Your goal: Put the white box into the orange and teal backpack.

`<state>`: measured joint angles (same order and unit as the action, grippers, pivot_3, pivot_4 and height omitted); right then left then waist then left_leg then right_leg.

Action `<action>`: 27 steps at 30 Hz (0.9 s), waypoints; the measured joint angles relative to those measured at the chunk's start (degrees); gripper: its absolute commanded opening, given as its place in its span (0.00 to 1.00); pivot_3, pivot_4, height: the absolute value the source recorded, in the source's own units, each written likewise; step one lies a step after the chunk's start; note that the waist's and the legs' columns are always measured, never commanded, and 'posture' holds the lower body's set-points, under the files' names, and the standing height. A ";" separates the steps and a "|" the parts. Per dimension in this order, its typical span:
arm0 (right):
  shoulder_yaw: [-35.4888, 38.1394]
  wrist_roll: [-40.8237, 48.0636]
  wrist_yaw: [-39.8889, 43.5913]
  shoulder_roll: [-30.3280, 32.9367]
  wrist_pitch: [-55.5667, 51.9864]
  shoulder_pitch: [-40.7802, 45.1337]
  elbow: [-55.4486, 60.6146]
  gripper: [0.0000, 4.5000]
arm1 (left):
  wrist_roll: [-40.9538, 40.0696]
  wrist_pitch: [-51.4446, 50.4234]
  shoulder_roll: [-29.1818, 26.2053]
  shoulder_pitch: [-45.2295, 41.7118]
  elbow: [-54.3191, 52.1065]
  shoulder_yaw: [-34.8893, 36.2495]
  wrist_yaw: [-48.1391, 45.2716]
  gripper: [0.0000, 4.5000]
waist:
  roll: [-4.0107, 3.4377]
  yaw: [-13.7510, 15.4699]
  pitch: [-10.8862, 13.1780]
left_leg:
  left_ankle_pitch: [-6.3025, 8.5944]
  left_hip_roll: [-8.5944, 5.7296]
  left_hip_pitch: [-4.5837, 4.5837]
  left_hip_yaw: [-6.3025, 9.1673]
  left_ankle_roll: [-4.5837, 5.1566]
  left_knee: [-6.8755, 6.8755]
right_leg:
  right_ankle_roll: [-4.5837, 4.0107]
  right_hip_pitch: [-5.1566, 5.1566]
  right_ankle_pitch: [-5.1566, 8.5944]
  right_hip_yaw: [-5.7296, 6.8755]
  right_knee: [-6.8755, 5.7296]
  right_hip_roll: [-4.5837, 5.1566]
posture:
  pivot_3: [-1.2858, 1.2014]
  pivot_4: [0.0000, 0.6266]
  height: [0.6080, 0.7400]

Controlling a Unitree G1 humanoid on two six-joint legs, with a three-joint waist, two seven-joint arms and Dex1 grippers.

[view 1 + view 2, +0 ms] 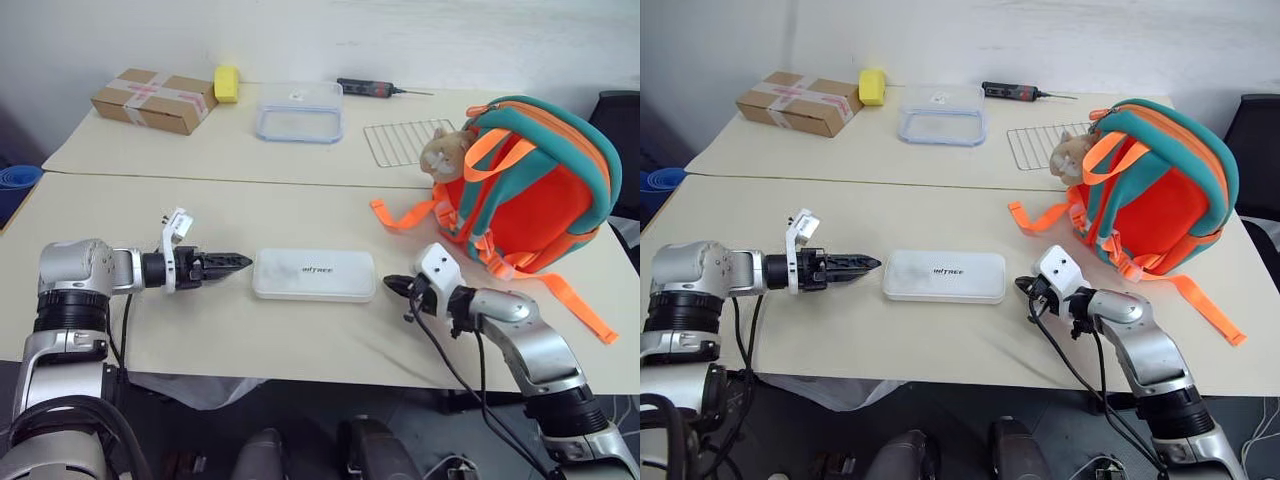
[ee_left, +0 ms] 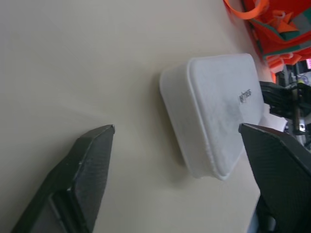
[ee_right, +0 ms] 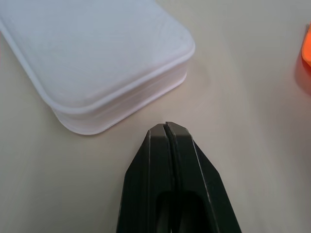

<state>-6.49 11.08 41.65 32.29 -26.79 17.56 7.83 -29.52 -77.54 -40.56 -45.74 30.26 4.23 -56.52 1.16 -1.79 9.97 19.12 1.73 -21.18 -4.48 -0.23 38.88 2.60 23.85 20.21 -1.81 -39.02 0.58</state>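
Your left wrist view shows the left gripper spread wide, empty; the right gripper is pressed shut beside the white box. The box lies flat between them (table), the backpack standing nearby; behind sit a cardboard box and wire rack.

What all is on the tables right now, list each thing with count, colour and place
white box: 1, white, near table, between the tools
backpack: 1, orange and teal, right side
plush toy: 1, tan, on backpack
cardboard box: 1, brown, far left
sponge-like block: 1, yellow, beside cardboard box
lidded container: 1, clear, far middle
wire rack: 1, metal, left of backpack
screwdriver-like tool: 1, dark, far edge
left tool: open, left of box
right tool: shut, right of box
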 measured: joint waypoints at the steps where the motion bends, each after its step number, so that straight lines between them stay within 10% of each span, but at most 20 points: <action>1: -0.13 -0.33 -0.01 -0.30 0.15 0.10 -0.36 0.00 | -0.04 -0.97 1.05 -0.75 0.49 -0.55 0.00 1.00 | 0.00 0.19 0.00 | 0.00 0.00 -0.01 0.01 0.00 0.03 | 0.00 -0.01 0.00 0.01 0.00 0.00 | 0.52 0.24 1.00; 16: -1.42 -1.61 -0.51 -2.43 0.47 1.35 -1.18 0.00 | -2.69 -7.47 11.78 -4.55 0.65 -4.17 0.30 1.00 | -0.03 -0.04 -0.06 | 0.01 -0.03 -0.10 0.08 -0.01 0.15 | 0.00 0.01 0.00 -0.02 -0.09 -0.01 | 0.52 0.24 1.00; 27: -0.30 -1.33 -1.41 -2.43 0.53 -2.34 1.71 0.00 | -7.14 -10.33 8.89 -4.56 -1.05 -0.98 -0.67 0.34 | -0.03 -0.04 -0.06 | -0.03 0.00 -0.09 0.09 -0.10 0.15 | -0.01 0.08 0.01 -0.04 -0.17 -0.05 | 0.52 0.24 1.00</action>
<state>-6.79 9.76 40.24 29.87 -26.26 15.22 9.55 -36.66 -87.88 -31.67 -50.30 29.21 3.25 -57.19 1.13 -1.82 9.92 19.09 1.73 -21.27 -4.39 -0.34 39.03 2.59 23.93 20.22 -1.85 -39.19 0.53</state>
